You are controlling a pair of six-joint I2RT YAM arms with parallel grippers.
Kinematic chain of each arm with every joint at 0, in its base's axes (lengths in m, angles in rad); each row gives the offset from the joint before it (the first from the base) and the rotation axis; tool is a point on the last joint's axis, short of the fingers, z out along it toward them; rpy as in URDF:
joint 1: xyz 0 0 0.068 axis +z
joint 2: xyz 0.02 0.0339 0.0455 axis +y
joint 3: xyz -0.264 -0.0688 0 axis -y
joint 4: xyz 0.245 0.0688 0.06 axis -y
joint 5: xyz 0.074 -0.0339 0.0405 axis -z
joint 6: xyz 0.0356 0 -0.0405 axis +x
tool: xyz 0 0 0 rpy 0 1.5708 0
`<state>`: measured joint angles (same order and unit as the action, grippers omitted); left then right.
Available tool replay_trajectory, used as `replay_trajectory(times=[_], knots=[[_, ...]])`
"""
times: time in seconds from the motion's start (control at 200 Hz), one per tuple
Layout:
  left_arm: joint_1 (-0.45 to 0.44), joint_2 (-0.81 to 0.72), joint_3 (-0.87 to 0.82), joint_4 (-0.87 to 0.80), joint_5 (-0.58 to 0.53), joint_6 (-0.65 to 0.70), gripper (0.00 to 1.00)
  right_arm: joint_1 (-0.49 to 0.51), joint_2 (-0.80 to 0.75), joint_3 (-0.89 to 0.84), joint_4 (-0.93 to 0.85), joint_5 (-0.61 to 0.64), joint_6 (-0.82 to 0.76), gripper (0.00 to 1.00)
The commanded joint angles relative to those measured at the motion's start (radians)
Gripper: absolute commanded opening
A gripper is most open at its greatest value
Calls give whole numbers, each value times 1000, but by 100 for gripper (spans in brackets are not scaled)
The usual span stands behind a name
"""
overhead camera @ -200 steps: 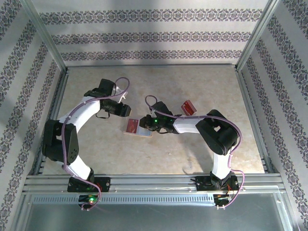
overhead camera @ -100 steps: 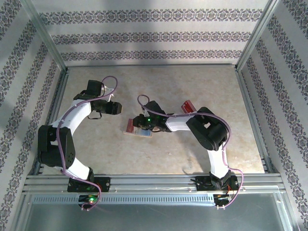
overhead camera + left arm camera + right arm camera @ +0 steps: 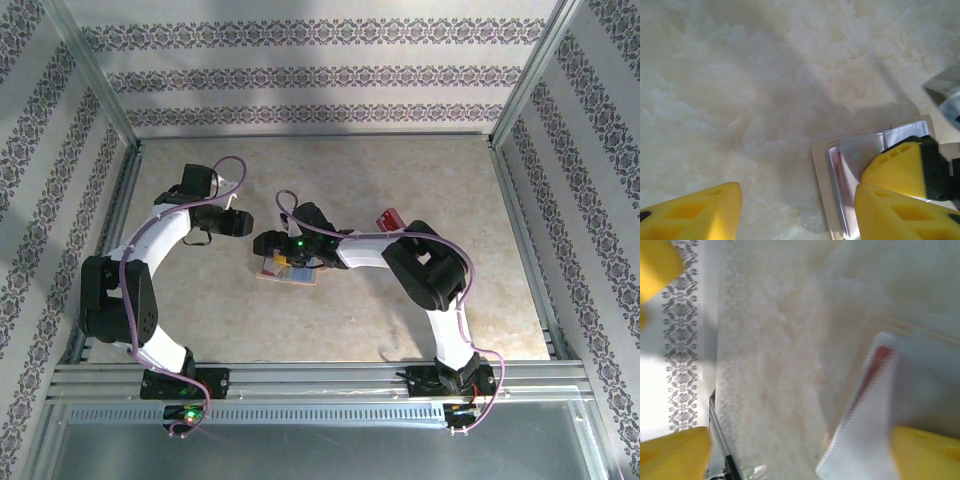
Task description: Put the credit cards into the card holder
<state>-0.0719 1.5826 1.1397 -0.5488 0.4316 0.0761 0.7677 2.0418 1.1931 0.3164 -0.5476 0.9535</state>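
The tan card holder (image 3: 292,274) lies open and flat on the table. Its clear sleeves (image 3: 867,150) show in the left wrist view, with a red credit card (image 3: 839,170) tucked under one. The same credit card (image 3: 881,356) shows through a sleeve (image 3: 875,440) in the right wrist view. A second red credit card (image 3: 390,220) lies loose on the table to the right. My right gripper (image 3: 270,245) hangs over the holder's left half, open, one yellow fingertip (image 3: 895,170) resting on a sleeve. My left gripper (image 3: 243,224) hovers just left of the holder, open and holding nothing.
Metal rails (image 3: 320,375) edge the pale stone table (image 3: 330,170), and patterned walls (image 3: 300,70) stand behind and on both sides. Bare table lies behind the arms and at the front.
My right gripper slid left over the holder and opened its jaws wide. The left gripper drew back to the left, away from the holder.
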Motion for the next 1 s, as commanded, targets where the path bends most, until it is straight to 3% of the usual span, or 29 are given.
replay_trajectory(times=[0.0, 0.185, 0.335, 0.43, 0.57, 0.669, 0.784, 0.894, 0.994], knots=[[2, -57, 45, -36, -6, 48, 57, -41, -132, -33, -45, 6, -86, 99], [-57, -78, 136, -47, 17, 77, 47, -119, -376, -81, -341, 120, -304, 98], [-156, -60, 200, -4, 26, 125, 44, -168, -568, -107, -622, 374, -510, 99], [-205, -15, 259, 2, 33, 111, 41, -208, -684, -161, -693, 541, -554, 98], [-314, 65, 350, -24, 20, 175, 34, -292, -869, -292, -690, 640, -606, 98], [-365, 120, 405, -23, 23, 155, 25, -381, -1014, -419, -631, 571, -637, 98], [-410, 184, 465, -14, 42, 126, 0, -525, -1066, -458, -633, 502, -600, 98], [-455, 256, 530, -13, 44, 89, 0, -592, -1036, -442, -647, 438, -651, 98], [-500, 319, 582, -9, 51, 67, 0, -596, -1012, -427, -653, 480, -709, 98]])
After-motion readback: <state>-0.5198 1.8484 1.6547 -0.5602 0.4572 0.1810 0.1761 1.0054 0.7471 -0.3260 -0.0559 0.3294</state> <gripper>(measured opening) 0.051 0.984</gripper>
